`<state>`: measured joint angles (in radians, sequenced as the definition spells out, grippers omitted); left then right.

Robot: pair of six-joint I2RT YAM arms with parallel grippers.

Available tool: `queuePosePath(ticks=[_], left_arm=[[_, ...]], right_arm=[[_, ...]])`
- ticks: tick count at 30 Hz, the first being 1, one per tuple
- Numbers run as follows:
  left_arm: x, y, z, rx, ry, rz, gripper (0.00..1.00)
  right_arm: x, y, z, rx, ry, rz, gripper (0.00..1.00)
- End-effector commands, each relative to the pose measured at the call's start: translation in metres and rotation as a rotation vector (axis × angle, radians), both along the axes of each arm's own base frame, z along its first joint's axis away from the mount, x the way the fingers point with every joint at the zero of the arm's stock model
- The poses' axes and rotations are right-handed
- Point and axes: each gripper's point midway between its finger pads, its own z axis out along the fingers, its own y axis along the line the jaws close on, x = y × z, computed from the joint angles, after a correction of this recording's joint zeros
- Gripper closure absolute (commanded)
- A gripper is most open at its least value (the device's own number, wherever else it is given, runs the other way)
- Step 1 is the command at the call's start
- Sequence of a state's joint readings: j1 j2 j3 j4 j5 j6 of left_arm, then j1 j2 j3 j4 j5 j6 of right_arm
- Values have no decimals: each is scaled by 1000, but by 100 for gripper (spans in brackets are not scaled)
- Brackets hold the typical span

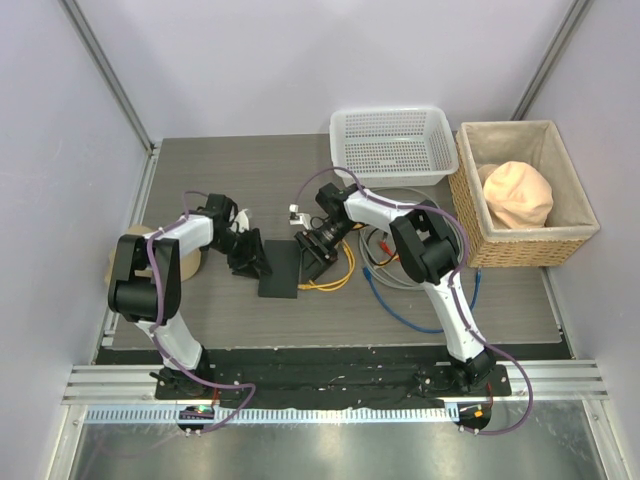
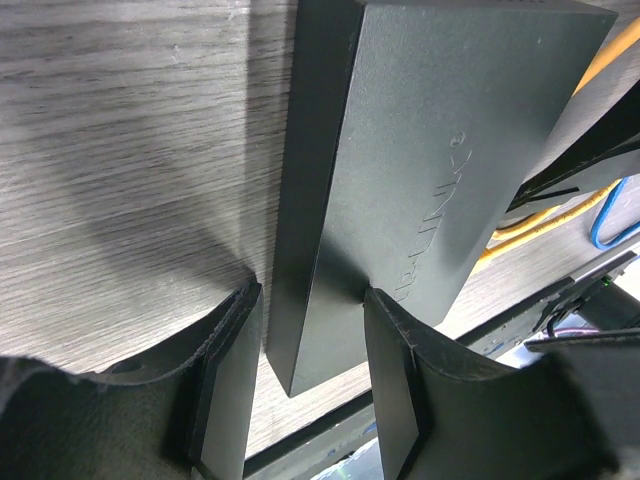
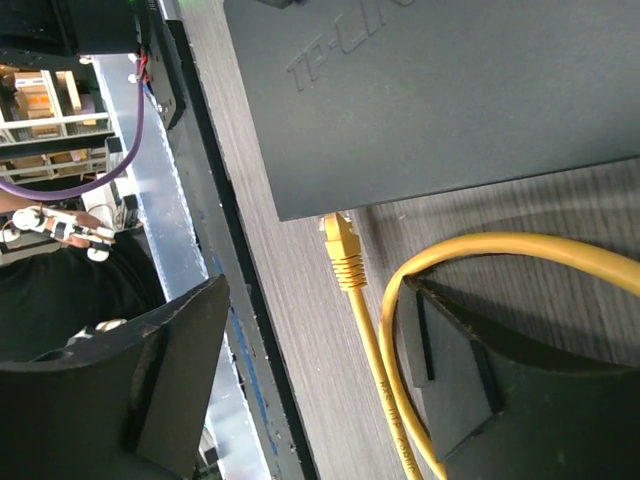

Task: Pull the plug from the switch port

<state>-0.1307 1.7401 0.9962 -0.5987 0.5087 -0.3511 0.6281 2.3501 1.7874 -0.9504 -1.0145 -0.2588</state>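
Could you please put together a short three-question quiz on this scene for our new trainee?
1. True or false: the yellow cable runs between the fingers of the right pincer.
2. Which colour is the plug that meets the edge of the switch? A) blue B) yellow C) grey
3. Fill in: the left pincer has a finger on either side of one end of the ____.

Key: 1 true; 2 B; 3 switch.
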Motion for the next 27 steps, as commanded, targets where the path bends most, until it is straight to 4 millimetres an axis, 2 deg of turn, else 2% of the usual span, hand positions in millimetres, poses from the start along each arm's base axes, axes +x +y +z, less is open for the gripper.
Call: queuePosePath(ticks=[1,4,6,14,20,23,27], left_arm=[[8,6,-8,52,-28,-13,52],[6,7,-9,56,-30,-12,52],[5,8,-11,57,-33,-11,52],[6,5,-12,59,-34,-19,52],[2,4,-15,72,-27,-33,52],[2,6,-16,80,-26,-36,52],[3,6,-16,81,-27,-38,52]], right_arm=[[10,1,6,-13,-104,-4,27],[17,5,25,30,-161,5,29],[12,6,30,61,-176,40,29],[0,11,20,56,-132,83,31],[0,14,31,83,-162,108,37],[1,14,35,79,-188,112,35],[-2,16,21,50,-155,96,34]])
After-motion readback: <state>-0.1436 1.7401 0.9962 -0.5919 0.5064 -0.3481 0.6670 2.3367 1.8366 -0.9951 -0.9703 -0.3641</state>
